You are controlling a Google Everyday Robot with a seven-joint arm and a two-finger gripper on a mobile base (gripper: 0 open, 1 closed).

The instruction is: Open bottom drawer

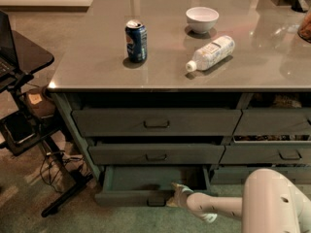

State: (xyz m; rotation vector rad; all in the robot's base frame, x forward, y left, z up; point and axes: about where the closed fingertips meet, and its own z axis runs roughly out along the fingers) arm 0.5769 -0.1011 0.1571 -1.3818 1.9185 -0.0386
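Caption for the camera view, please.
Gripper at the front edge of the pulled-out bottom drawer; can, bowl and lying bottle on the counter above.

Bottom drawer (127, 197) pulled out part way, teal inside showing. Tool (177, 194) low at drawer front, just right of centre pull (156, 201). On table (92, 69): 1 blue can (136, 41), 1 white bowl (202, 19), 1 bottle (211, 53) lying on side.

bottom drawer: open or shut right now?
Open. The bottom drawer juts out past the middle drawer above, its teal inside exposed. The gripper sits at its front edge.
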